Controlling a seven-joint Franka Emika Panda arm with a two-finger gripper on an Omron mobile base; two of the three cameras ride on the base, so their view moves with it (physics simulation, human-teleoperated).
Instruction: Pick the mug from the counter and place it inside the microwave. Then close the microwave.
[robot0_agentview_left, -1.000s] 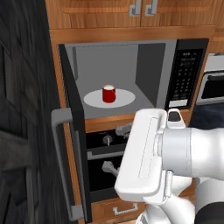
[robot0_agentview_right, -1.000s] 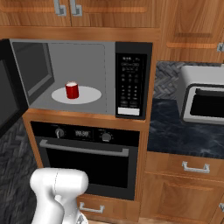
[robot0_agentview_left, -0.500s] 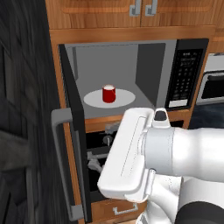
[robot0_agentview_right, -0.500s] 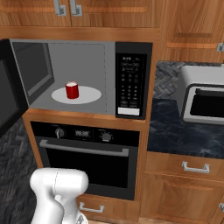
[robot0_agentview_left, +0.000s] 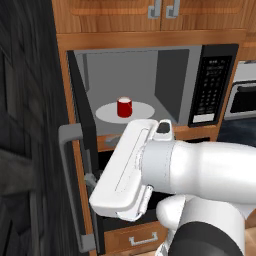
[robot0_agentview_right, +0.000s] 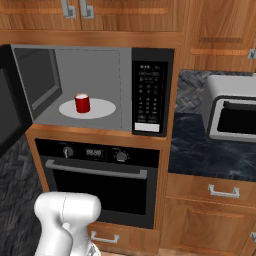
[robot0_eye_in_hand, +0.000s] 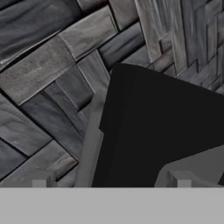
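The small red mug (robot0_agentview_left: 124, 107) (robot0_agentview_right: 82, 103) stands upright on the white turntable (robot0_agentview_left: 107, 113) inside the microwave (robot0_agentview_right: 127, 80). The dark-framed door (robot0_agentview_left: 84, 150) hangs wide open to the left, with its grey bar handle (robot0_agentview_left: 68, 187) facing me. In the hand view, the dark door slab (robot0_eye_in_hand: 162, 127) and its grey handle (robot0_eye_in_hand: 90, 144) lie just ahead of my gripper (robot0_eye_in_hand: 111, 183). The fingertips (robot0_eye_in_hand: 39, 183) stand wide apart with nothing between them. My white arm (robot0_agentview_left: 150, 170) reaches low in front of the oven, well below the mug.
A black oven with knobs (robot0_agentview_right: 100, 175) sits under the microwave. To the right is the dark speckled counter (robot0_agentview_right: 200, 150) with a silver toaster oven (robot0_agentview_right: 232, 115). Wooden cabinets run above and below. Grey herringbone planks (robot0_eye_in_hand: 43, 65) lie beyond the door.
My arm has swung leftward toward the open door. The mug, door and right base view are unchanged.
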